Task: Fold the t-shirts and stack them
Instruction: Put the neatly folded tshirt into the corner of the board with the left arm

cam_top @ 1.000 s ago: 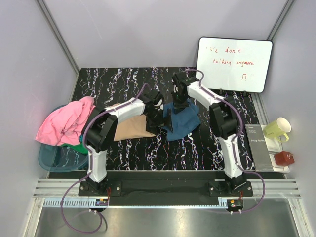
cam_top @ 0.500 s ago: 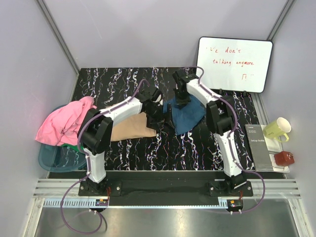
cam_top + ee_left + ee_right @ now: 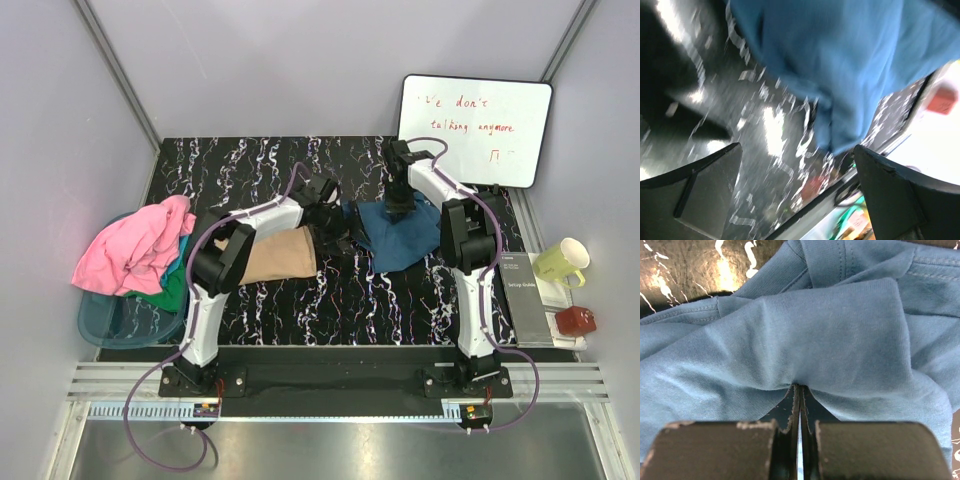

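A teal-blue t-shirt (image 3: 405, 236) lies bunched at the mat's middle right. My right gripper (image 3: 398, 208) is shut on a pinched fold of it (image 3: 805, 360), the cloth gathered at the fingertips (image 3: 801, 386). A tan-beige t-shirt (image 3: 275, 257) lies folded at the mat's middle left. My left gripper (image 3: 338, 226) hovers open between the two shirts with nothing between its fingers (image 3: 705, 190); in its wrist view the blue cloth (image 3: 840, 55) hangs above and ahead of them. Pink (image 3: 135, 250) and green (image 3: 172, 290) t-shirts are heaped at the left.
A teal basin (image 3: 125, 320) at the left edge holds the pink and green shirts. A whiteboard (image 3: 474, 131) leans at the back right. A yellow-green mug (image 3: 562, 262), a red block (image 3: 575, 321) and a booklet (image 3: 527, 298) sit along the right side.
My right gripper has dragged the blue t-shirt to the right. The left gripper, still open, followed to the right past the tan shirt's edge.
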Controlling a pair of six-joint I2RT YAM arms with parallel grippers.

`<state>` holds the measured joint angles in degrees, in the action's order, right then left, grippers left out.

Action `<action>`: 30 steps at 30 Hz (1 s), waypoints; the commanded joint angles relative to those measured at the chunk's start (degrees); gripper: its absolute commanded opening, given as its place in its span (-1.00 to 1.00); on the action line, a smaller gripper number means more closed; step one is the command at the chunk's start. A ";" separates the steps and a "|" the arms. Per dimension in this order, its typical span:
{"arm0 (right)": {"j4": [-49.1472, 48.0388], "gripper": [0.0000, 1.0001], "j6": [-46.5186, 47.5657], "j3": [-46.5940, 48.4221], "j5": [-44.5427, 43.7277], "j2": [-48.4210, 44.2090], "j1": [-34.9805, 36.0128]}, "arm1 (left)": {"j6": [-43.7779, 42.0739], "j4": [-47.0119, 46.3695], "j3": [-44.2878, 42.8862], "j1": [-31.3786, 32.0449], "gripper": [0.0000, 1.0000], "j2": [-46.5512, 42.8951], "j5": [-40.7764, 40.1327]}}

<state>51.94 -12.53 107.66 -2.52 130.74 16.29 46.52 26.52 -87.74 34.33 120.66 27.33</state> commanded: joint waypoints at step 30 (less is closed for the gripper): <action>1.67 0.22 2.25 -2.28 4.37 -7.16 0.76 | -0.55 3.78 -29.41 -1.19 -1.00 16.98 -3.42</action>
<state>51.33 -10.70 106.02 -0.91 129.19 16.32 53.45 26.17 -113.12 34.44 140.57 28.16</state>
